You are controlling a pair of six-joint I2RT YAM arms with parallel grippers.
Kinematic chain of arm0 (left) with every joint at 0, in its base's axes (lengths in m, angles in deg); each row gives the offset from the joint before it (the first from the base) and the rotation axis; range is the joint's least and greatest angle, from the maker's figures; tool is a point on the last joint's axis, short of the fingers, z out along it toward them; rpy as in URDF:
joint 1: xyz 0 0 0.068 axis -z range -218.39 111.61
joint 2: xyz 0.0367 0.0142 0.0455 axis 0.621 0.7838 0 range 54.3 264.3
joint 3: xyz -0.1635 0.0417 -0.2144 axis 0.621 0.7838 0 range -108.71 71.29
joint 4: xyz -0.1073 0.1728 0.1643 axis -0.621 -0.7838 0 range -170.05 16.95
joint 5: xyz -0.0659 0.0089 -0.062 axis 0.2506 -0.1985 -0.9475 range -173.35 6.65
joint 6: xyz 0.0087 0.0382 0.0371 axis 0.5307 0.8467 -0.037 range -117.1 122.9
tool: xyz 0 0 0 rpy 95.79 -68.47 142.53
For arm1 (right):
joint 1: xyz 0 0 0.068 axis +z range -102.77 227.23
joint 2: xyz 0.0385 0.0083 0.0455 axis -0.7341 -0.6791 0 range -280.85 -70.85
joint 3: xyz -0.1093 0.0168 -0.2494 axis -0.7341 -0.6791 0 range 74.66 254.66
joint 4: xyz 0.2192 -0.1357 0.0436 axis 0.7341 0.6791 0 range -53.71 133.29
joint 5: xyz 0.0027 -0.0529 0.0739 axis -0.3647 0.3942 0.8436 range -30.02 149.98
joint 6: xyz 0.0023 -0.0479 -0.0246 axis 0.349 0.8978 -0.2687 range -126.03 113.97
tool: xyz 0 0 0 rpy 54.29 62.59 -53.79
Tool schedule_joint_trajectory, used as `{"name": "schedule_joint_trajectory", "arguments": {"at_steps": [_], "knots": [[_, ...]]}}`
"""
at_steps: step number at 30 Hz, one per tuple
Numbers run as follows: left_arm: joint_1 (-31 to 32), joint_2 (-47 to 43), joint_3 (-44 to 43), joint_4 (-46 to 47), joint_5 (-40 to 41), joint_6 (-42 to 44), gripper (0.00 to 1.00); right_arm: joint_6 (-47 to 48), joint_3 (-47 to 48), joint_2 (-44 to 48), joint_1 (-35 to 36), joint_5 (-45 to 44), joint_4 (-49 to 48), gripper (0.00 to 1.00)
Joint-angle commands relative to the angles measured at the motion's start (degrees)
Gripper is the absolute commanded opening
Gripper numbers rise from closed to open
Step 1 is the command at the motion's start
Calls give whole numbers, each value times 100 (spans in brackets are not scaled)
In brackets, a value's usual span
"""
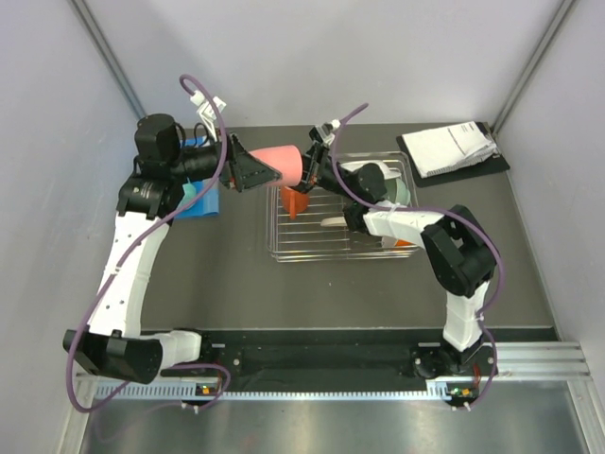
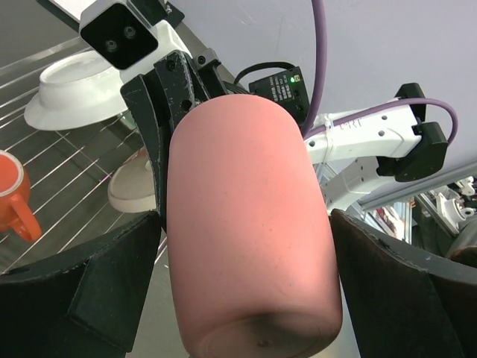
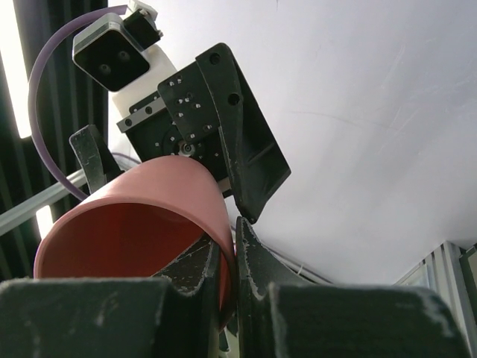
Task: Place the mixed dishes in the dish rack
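Where the two arms meet above the far left corner of the dish rack, the left hand is closing on the pink cup. In the left wrist view one black finger lies on each side of the cup's wall near its base. The cup lies on its side in the air, clear of the rack's wires, with its base toward the left arm and its open mouth toward the right arm.

The right hand is clamped on the cup's rim. In the right wrist view one finger sits inside the mouth and the other outside, with the thin wall pinched between them. So both hands are at opposite ends of the same cup.

Below them, the orange white-lined mug sits in the left part of the rack, directly under the cup. The white shallow bowl rests on the wires further along. The mint-green bowl is at the rack's right end, partly covered by the right arm.

The rack stands on a dark worktop. The blue book lies just left of the rack, under the left arm, and the white papers on a black board lie beyond the rack's far right corner.
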Motion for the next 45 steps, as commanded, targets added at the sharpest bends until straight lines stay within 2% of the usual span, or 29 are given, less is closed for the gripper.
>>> {"name": "schedule_joint_trajectory", "arguments": {"at_steps": [1, 3, 4, 6, 7, 9, 10, 11, 13, 15, 18, 23, 26, 29, 30, 31, 33, 34, 35, 36, 37, 38, 39, 40, 44, 45], "knots": [[54, -218, 84, 444, -142, -91, 99, 84, 131, -50, 136, -131, -1910, 0], [72, -209, 110, 497, -177, -118, 89, 84, 183, -68, 154, -114, -1902, 0], [72, -192, 110, 497, -194, -118, 75, 84, 210, -68, 154, -96, -1902, 0], [72, -192, 75, 462, -125, -39, 57, 93, 210, -85, 163, -61, -1902, 0], [72, -200, 49, 366, -81, -4, 35, 102, 184, -68, 163, -44, -1884, 0], [72, -183, -39, 234, -28, 127, 21, 119, 62, -24, 154, 0, -1875, 0], [72, -157, -74, 181, -19, 163, 16, 119, 8, -6, 154, 18, -1849, 10], [72, -148, -109, 67, -19, 207, 7, 119, -53, 55, 119, 27, -1849, 17], [63, -130, -250, -21, 7, 295, 0, 84, -334, 108, 31, 62, -1910, 29], [54, -95, -487, -249, 16, 435, 0, 93, -728, 327, -48, 184, -1902, 40], [28, -16, -794, -478, -36, 497, 0, 233, -1351, 696, -224, 325, -1832, 46], [-112, 168, -1408, -820, -98, 672, 0, 295, -2056, 1206, -523, 580, -1727, 51], [-340, 309, -1752, -1032, -194, 717, 0, 593, -2049, 1548, -637, 966, -1332, 52], [-578, 423, -2007, -1146, -169, 830, 0, 1400, -1979, 2189, -734, 1545, -165, 53], [-579, 467, -2078, -1512, -99, 988, 0, 1663, -1952, 2391, -760, 1643, 543, 53], [-561, 511, -2113, -1672, -28, 1155, 0, 2310, -1882, 2846, -795, 1740, 1038, 54], [-465, 608, -2114, -2085, 506, 1761, 0, 3121, -1532, 3349, -804, 1881, 2092, 59], [-377, 652, -2096, -2531, 796, 1998, 0, 4100, -1365, 3821, -804, 1873, 3472, 60], [-229, 739, -2018, -2735, 1129, 2505, 0, 4553, -980, 4035, -804, 1812, 4051, 61], [173, 775, -1947, -2894, 1942, 2780, 0, 4993, -785, 4246, -796, 1741, 4727, 63], [438, 845, -1755, -3148, 2376, 3000, 0, 5737, -592, 4587, -813, 1628, 5700, 63], [702, 871, -1631, -3220, 2772, 3350, 0, 6057, -250, 4747, -822, 1339, 6179, 64], [1140, 872, -1482, -3229, 3429, 3484, 0, 6400, -64, 4879, -822, 1136, 6645, 65], [1275, 889, -1220, -3212, 3618, 3546, 0, 6960, 103, 5098, -822, 934, 7398, 65], [1714, 1065, -840, -3063, 4401, 3889, 0, 7475, 430, 5618, -822, -128, 8099, 66], [1811, 1091, -778, -3028, 4802, 3942, 0, 7597, 430, 5810, -822, -288, 8179, 66]]}}
